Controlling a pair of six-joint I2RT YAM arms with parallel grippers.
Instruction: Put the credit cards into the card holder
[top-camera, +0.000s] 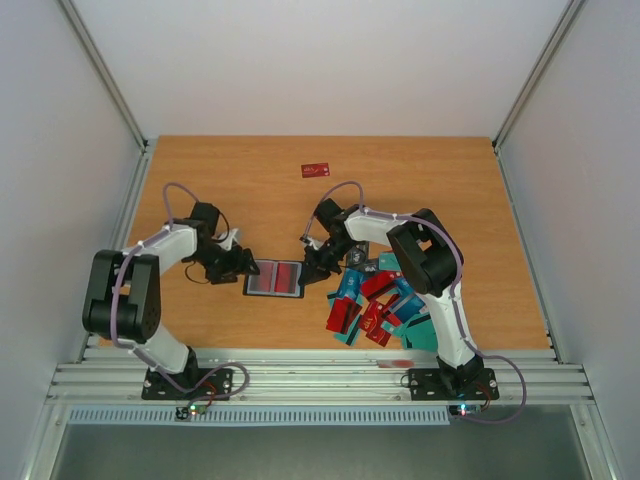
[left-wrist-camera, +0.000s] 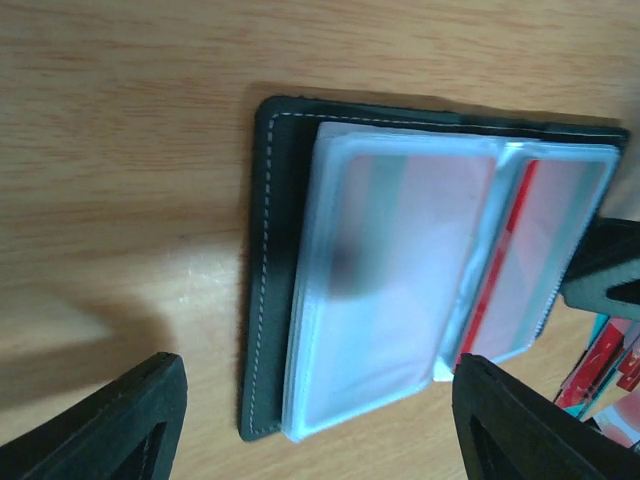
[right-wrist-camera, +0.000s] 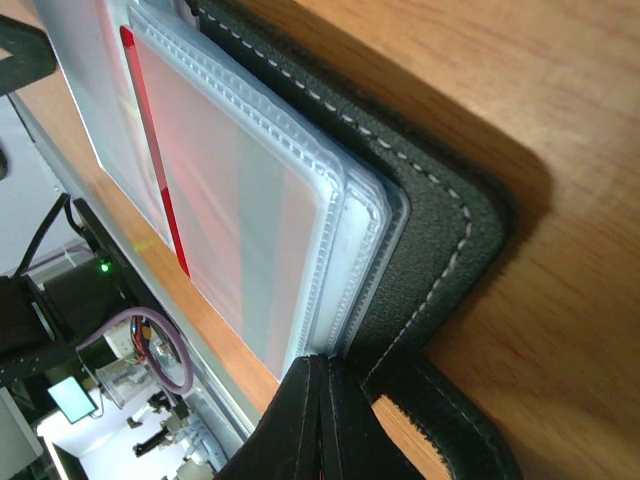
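Card holder (top-camera: 274, 278) lies open on the table (top-camera: 200, 180), long axis left to right, between the left gripper (top-camera: 240, 264), fingers spread, and the right gripper (top-camera: 316, 264), fingers pressed together at its edge. Credit cards (top-camera: 372, 300) are heaped nearer the right arm.

No text, brand or number can be read anywhere. The lone red card (top-camera: 315, 170) far out on the table (top-camera: 450, 180) bears white markings too small to make out. So do the piled credit cards (top-camera: 375, 300). The frosted sleeves of the card holder (left-wrist-camera: 265, 250) blur the cards inside.
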